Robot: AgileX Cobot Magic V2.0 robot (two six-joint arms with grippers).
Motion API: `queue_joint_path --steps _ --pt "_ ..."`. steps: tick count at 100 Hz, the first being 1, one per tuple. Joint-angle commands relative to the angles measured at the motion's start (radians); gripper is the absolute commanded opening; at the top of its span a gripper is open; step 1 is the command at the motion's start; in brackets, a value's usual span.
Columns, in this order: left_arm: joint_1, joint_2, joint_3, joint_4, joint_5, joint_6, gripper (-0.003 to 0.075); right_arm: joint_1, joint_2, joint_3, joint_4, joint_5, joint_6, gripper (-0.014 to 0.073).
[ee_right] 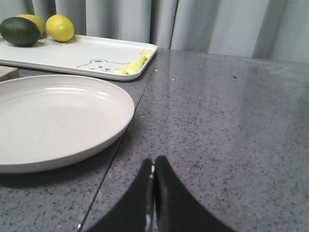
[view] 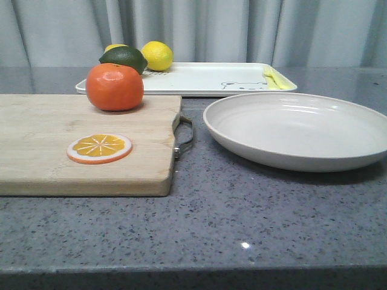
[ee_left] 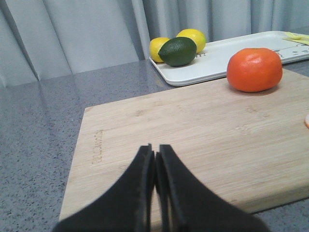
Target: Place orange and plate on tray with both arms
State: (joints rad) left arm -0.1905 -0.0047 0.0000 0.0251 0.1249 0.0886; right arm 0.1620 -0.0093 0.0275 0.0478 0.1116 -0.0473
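Observation:
The orange point(view: 115, 86) point(ee_left: 254, 69) rests at the back of a wooden cutting board point(view: 72, 160) point(ee_left: 193, 125). An off-white plate point(view: 299, 130) point(ee_right: 53, 121) lies on the counter right of the board. Behind both is the white tray point(view: 199, 78) point(ee_left: 222, 55) point(ee_right: 87, 55) with a bear drawing. My left gripper point(ee_left: 155, 151) is shut and empty above the board's near end, well short of the orange. Shut on nothing too, my right gripper point(ee_right: 153, 163) hovers over bare counter beside the plate's rim. Neither gripper shows in the front view.
On the tray lie two lemons point(view: 157, 55) point(ee_left: 191, 38) point(ee_right: 60, 27), a dark green lime point(view: 124, 58) point(ee_left: 177, 51) point(ee_right: 19, 31) and a yellow fork point(view: 270, 79) point(ee_right: 135, 63). An orange slice disc point(view: 99, 148) lies on the board. Grey curtains close the back.

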Motion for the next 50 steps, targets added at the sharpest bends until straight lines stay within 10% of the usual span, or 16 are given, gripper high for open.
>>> queue_joint_path --steps 1,50 --pt "0.001 -0.033 0.003 -0.01 -0.102 -0.011 -0.0019 -0.003 -0.021 -0.005 -0.014 -0.15 -0.005 -0.0067" --pt "0.001 0.094 -0.206 -0.174 0.011 -0.011 -0.0019 -0.003 0.055 -0.198 0.077 0.027 -0.005 -0.0067"
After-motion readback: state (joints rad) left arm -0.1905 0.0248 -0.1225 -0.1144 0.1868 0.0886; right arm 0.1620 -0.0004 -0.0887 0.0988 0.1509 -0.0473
